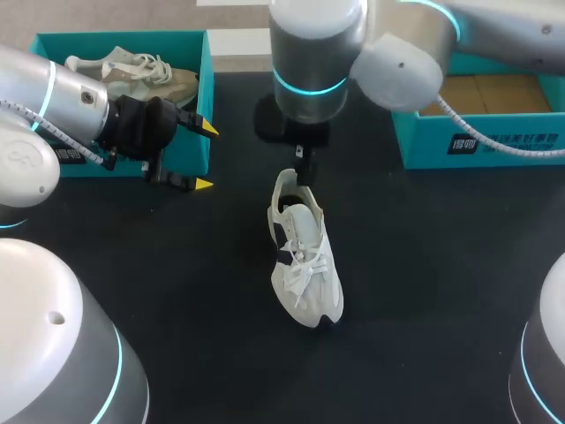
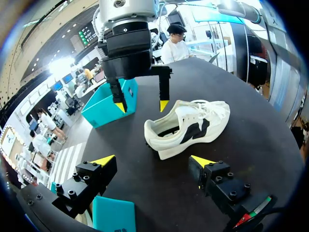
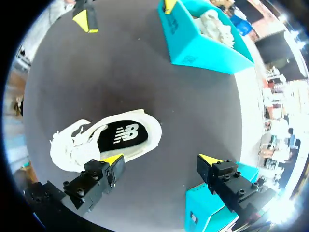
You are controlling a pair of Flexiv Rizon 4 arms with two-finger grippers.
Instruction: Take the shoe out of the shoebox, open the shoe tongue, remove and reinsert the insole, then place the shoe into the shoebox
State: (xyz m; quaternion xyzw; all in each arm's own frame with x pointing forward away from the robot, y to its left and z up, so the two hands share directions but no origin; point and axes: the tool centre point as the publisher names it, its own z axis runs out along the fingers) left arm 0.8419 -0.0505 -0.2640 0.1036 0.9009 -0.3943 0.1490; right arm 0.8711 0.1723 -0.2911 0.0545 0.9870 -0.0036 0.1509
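Roughly mid-tabletop, the white shoe (image 1: 305, 265) stands on its sole, toe toward the near edge, with the dark insole (image 3: 123, 135) inside. Above its heel hangs the right gripper (image 2: 142, 105), fingers wide, gripping nothing. Further left, the left gripper (image 1: 205, 156) is spread wide too, beside the far-left-corner left shoebox (image 1: 124, 37), which holds a second shoe (image 1: 141, 75). The right shoebox (image 1: 494, 141) sits at the far right corner.

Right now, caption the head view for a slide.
White sneaker on the table; right hand open near its heel, left hand open.

Head view looks down from behind; both wrist views (fisheye, nearer) face the shoe (image 1: 307, 269) all share.
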